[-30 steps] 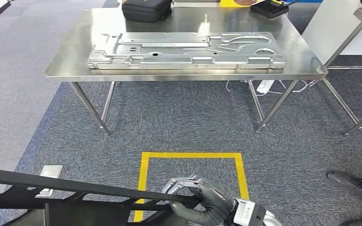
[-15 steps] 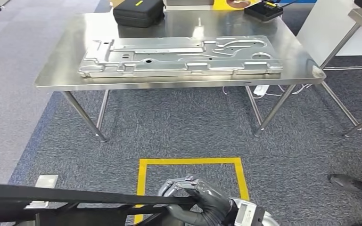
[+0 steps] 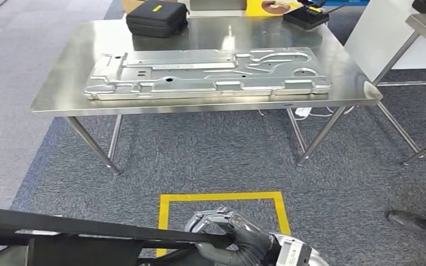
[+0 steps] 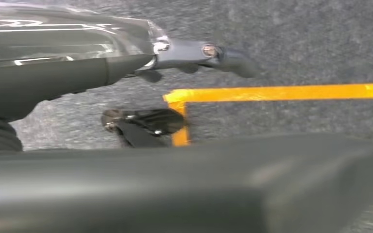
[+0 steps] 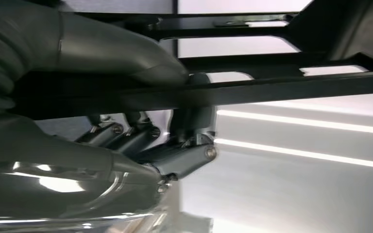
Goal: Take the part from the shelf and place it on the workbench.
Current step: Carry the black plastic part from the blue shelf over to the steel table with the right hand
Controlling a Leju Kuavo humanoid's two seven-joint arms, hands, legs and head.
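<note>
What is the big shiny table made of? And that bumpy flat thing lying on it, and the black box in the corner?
The table looks like stainless steel: a brushed top that mirrors the lights. The panel on it seems to be pressed sheet metal, dull silver, with stamped ridges and holes. The black case looks like matte fabric or plastic; too far away to say which.

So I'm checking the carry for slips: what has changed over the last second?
The whole head view has shifted: the steel workbench sits lower and looms larger, so the camera has moved toward it, not the things on it. The right robot hand still grips the black part at the same spot. The stamped metal panel and the black case lie on the workbench as before.
</note>
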